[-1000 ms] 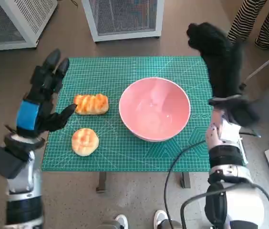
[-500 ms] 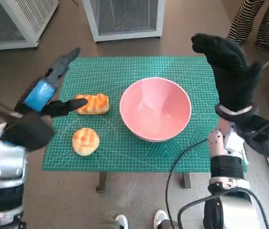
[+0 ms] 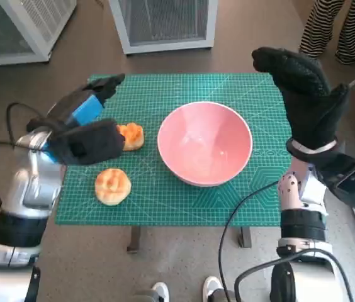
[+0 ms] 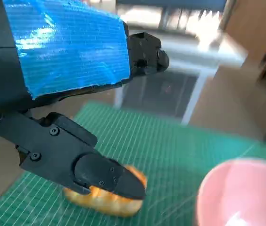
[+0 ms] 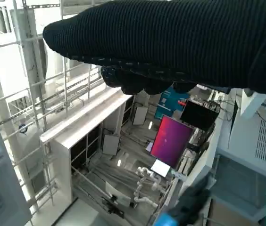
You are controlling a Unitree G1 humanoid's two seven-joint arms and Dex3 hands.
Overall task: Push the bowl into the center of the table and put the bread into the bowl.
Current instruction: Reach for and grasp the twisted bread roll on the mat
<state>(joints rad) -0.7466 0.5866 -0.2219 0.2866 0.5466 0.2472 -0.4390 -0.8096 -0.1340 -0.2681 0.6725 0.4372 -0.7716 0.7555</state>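
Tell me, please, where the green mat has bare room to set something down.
The mat is bare along its far edge behind the pink bowl, and along the near edge between the round bun and the bowl. It is crowded where the left hand hovers over the long bread.

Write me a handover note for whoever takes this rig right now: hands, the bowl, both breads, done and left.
Left hand: open, holding nothing, over the long orange-glazed bread loaf; it does not touch the loaf.
Right hand: raised at the mat's right edge, fingers apart, holding nothing.
Pink round bowl: on the green cutting mat, roughly central, slightly right of middle.
Round golden bun: on the mat, nearer the robot than the loaf, untouched.
Done: bowl looks about centred.
Left: grasp bread and put it in the bowl; none is inside yet.
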